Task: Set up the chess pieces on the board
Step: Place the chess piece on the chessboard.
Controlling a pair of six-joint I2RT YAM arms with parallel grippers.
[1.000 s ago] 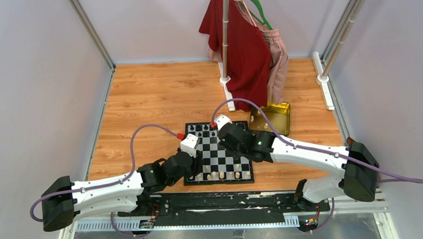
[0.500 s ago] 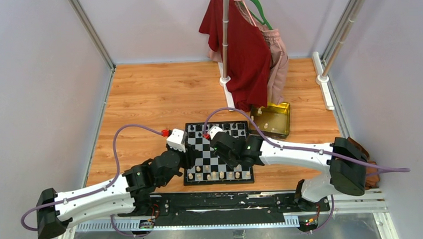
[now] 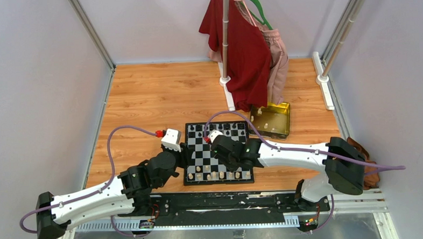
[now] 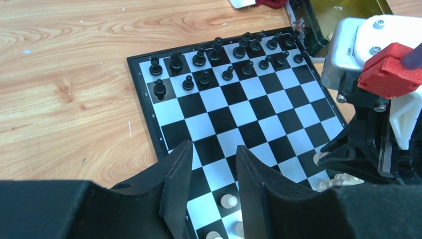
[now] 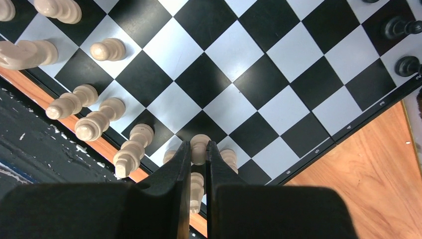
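Top view: the right gripper (image 3: 212, 145) has slid toward the board's (image 3: 203, 162) near edge, and the left gripper (image 3: 182, 153) has drawn back to its left edge.

Left wrist: its jaws stand apart, empty.

Right wrist: the fingers clamp a pale pawn (image 5: 199, 152) above the near rows, so placing it probably comes next.

— What encloses the place?
— Plain pale grey-lilac walls (image 3: 35, 78) on three sides, slim grey metal corner posts (image 3: 91, 33), soft even light.
— And underfoot?
— An orange-brown wood-grain tabletop (image 3: 154, 95). Toward its far side stands a white upright rack pole (image 3: 226, 38) hung with a dark red shirt (image 3: 248, 58) and a pink garment (image 3: 278, 65), a green plastic hanger (image 3: 258, 7) at the top. A shiny yellow-gold square tin (image 3: 274, 119) lies near the rack's foot.
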